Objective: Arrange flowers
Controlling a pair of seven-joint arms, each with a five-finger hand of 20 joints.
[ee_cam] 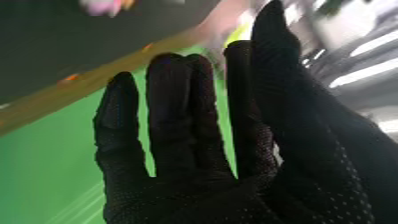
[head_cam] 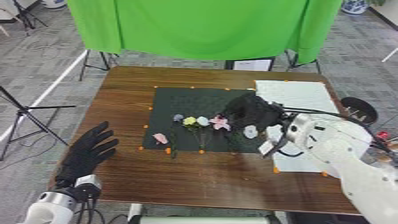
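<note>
Off to the far left, by the edge of the brown desk [head_cam: 127,112], we have our left hand [head_cam: 83,152] spread wide with nothing in it, and it seems to be waiting. To the right of its fingers, near a corner of the dark mat [head_cam: 195,97], a loose pink flower [head_cam: 160,138] lies on its own; we would count that one as left to place.

Farther from the left hand, and well to the left of our right hand, a small row begins with a bluish-purple flower [head_cam: 178,118]. Close beside it comes a yellow flower [head_cam: 189,121], then a pale blue flower [head_cam: 202,121], with green stems running toward the near side. A larger pink bloom [head_cam: 219,122] ends the row, just beside the right hand. To us these four look like the part already set out, though we cannot tell whether their places are final.

Next is our right hand [head_cam: 251,111], over the mat's right side, its fingers long and straight, its thumb extended, and nothing seen in its grasp. Just on the near side of that hand lies a whitish flower [head_cam: 250,131], apart from the row, so we judge it unplaced too. Beyond the hand to the right, a white sheet [head_cam: 289,95] covers that part of the desk. All told, we would call the arranging partly done, with two outliers remaining.
</note>
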